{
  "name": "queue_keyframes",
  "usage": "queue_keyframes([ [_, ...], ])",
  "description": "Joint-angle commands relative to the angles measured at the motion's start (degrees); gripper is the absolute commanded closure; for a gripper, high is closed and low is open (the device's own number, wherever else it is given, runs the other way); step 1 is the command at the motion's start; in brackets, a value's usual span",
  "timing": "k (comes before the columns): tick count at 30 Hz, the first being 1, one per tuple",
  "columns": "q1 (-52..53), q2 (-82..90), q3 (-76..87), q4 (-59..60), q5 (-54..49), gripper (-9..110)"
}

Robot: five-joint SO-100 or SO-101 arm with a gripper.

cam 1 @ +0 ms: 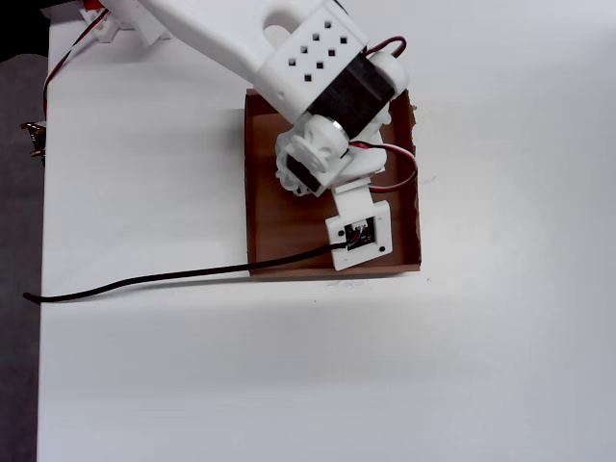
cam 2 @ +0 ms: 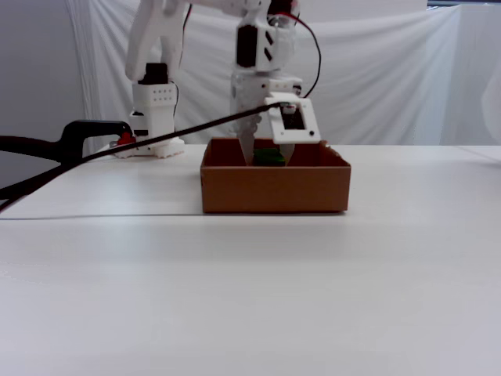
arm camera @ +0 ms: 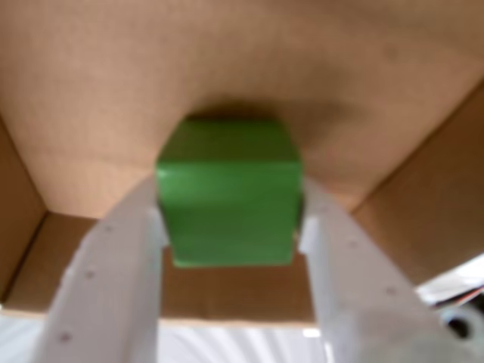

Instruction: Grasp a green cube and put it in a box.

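Wrist view: end effector (arm camera: 231, 219) is clamped on the green cube (arm camera: 228, 189), one white finger (arm camera: 125, 257) pressed against each side face, cube squared up between them. Brown cardboard floor of the box (arm camera: 227, 68) fills the background, with low walls (arm camera: 423, 204) rising at the left and right edges of this view; a dark shadow sits just behind the cube. Can't tell from here whether the cube's underside touches the floor. Overhead view: the arm (cam 1: 318, 87) reaches in from top left and covers most of the box (cam 1: 265, 217), which sits on the white desk (cam 1: 385, 366); cube is hidden under the wrist hardware there. A black cable (cam 1: 144, 281) runs from the wrist camera mount (cam 1: 359, 234) leftward across the desk to its left edge. Fixed view: the box (cam 2: 274, 188) stands mid-desk, the end effector (cam 2: 270, 157) pointing down into it, and a sliver of green cube (cam 2: 272, 157) shows just above the front wall, inside the box outline. The arm's base (cam 2: 153, 117) stands behind and to the left of the box, white curtain (cam 2: 391, 70) behind everything.
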State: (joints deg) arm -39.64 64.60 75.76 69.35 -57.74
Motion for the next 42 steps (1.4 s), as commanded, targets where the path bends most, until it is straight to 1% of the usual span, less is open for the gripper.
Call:
queue_keyframes([
  [1, -0.88, 1.05, -1.76, -0.09, 0.26, 86],
  [11, -0.26, 1.67, 0.70, -0.35, 0.26, 83],
  [14, 0.70, 4.04, 1.67, -0.26, 0.26, 80],
  [16, 2.20, 7.65, 1.76, 0.35, 0.26, 76],
  [22, 11.43, 21.62, 0.35, 0.97, 0.26, 75],
  [26, 21.88, 33.13, 4.13, 2.37, 0.44, 75],
  [29, 30.15, 42.19, 11.87, 3.08, 3.87, 75],
  [31, 35.95, 47.72, 18.54, 5.71, 3.87, 75],
  [32, 38.85, 50.71, 22.50, 6.33, 3.87, 75],
  [33, 42.98, 56.16, 29.88, 5.54, 3.87, 75],
  [36, 46.05, 65.13, 42.71, 1.58, 3.87, 75],
  [38, 46.32, 72.51, 52.56, -0.88, 3.87, 75],
  [39, 45.26, 87.36, 68.82, -2.64, 3.87, 75],
  [42, 47.46, 99.58, 77.96, -1.49, 3.87, 75],
])
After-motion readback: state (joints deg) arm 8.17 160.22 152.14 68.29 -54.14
